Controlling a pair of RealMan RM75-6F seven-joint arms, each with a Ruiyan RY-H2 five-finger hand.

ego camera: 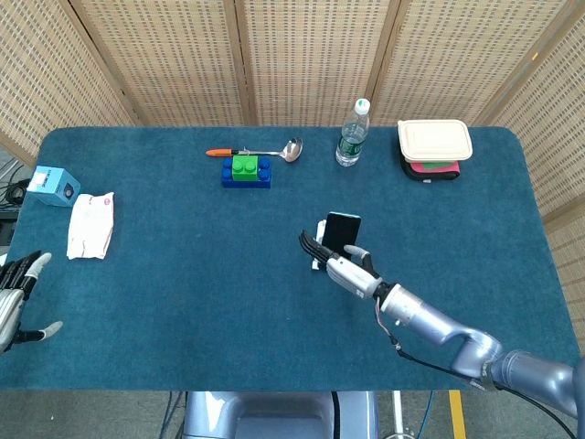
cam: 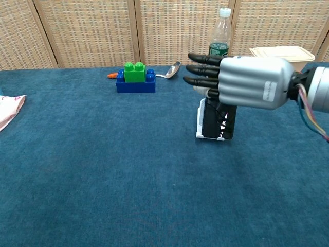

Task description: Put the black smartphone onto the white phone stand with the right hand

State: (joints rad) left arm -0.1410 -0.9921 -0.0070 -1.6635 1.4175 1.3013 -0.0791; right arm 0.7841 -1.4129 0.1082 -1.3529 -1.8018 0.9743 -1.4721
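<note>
The black smartphone [ego camera: 343, 229] stands upright, leaning on the white phone stand [ego camera: 321, 230] in the middle of the blue table. In the chest view the smartphone [cam: 217, 124] sits in the stand [cam: 201, 119], whose lip shows beneath it. My right hand [cam: 245, 82] hovers just in front of and above the phone with its fingers stretched out flat to the left, holding nothing; it hides the phone's top. From the head view the right hand [ego camera: 339, 262] lies on the near side of the phone. My left hand [ego camera: 13, 299] is at the table's left edge, fingers spread and empty.
A green and blue brick stack [ego camera: 246, 171] and a spoon [ego camera: 274, 151] lie at the back. A water bottle [ego camera: 352, 134] and a lidded food box [ego camera: 434, 142] stand at the back right. A white packet [ego camera: 90, 225] and a small blue box [ego camera: 53, 186] are at the left.
</note>
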